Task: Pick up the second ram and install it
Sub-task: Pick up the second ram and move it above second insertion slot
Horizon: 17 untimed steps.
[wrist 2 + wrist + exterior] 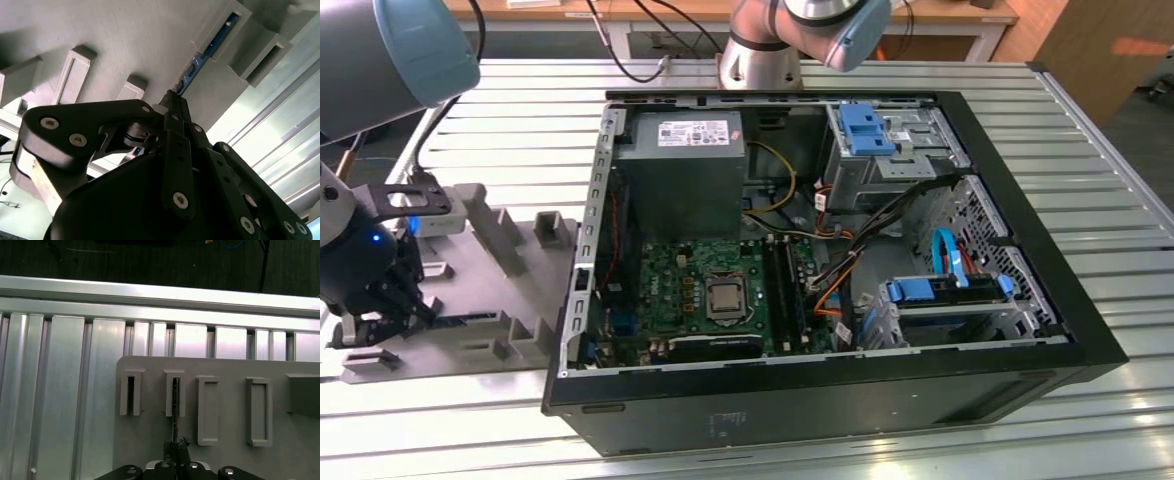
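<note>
The claw point(172, 102) is clenched on the top edge of the second ram point(200, 60), which stands on edge in a slot of the gray holder point(225, 370) directly beneath the claw on the desk point(65, 390). The grip looks narrow and near the middle of the stick, so I judge a lift could tilt the stick and jam it against the slot walls. A loose pinch could let it slip out over the holder, well short of the open computer case point(1067, 330) off to the claw's side.
</note>
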Tool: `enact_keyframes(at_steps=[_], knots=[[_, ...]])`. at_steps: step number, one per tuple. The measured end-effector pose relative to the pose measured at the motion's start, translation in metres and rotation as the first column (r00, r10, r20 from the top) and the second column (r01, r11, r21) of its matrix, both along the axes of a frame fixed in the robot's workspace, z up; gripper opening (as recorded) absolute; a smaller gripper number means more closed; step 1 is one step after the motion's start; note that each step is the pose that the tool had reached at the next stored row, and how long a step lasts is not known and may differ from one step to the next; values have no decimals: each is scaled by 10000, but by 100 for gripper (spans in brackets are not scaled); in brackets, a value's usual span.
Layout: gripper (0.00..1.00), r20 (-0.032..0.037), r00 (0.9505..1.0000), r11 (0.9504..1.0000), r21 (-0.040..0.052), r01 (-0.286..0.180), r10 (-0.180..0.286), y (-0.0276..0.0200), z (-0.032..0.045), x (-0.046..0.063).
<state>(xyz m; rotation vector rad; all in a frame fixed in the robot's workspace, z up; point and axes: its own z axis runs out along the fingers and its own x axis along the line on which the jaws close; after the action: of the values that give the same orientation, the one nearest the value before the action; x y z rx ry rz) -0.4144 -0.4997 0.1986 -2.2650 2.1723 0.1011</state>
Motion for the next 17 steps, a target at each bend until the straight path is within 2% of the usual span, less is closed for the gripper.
enact_keyframes(at_steps=[1,17], knots=[[12,0,10000,10000,0,-1,1,0,0,0],[12,0,10000,10000,0,95,-95,-3,-1,1]])
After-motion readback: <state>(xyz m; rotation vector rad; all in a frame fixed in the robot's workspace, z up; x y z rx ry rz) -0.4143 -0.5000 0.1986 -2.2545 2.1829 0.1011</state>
